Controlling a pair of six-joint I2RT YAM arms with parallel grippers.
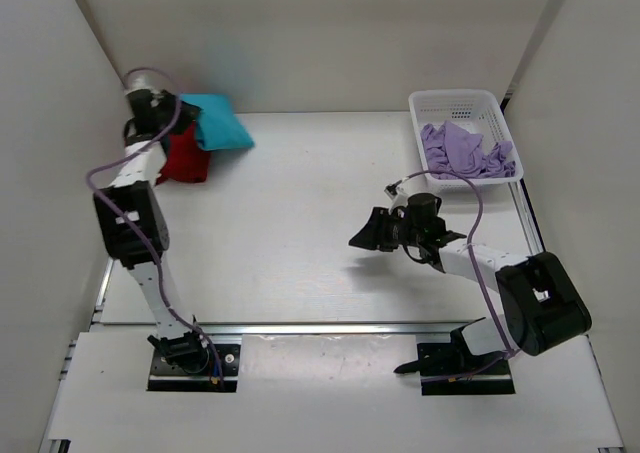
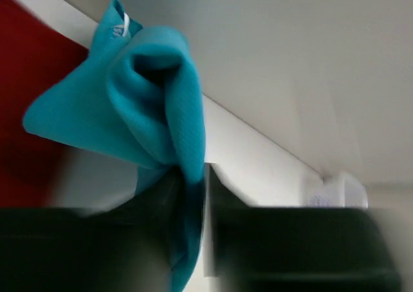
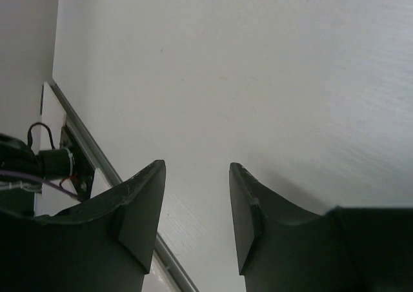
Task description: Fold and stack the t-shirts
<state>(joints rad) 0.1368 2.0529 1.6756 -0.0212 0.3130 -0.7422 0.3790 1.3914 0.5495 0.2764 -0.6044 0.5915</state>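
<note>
So the left gripper (image 2: 205,196) is pinching the bunched teal shirt (image 1: 222,123) in the far-left corner, its long axis running rightward along the back wall and overlapping the red shirt (image 1: 185,161), while the lavender shirt (image 1: 465,151) sits crumpled in the white basket (image 1: 452,101) and the right gripper (image 3: 197,171) hangs partly open over the table (image 1: 300,203).

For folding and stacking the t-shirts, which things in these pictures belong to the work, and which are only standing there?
Belong to the job:
- red t-shirt
- teal t-shirt
- lavender t-shirt

Only there:
- white mesh basket, holding the lavender one
- table
</note>
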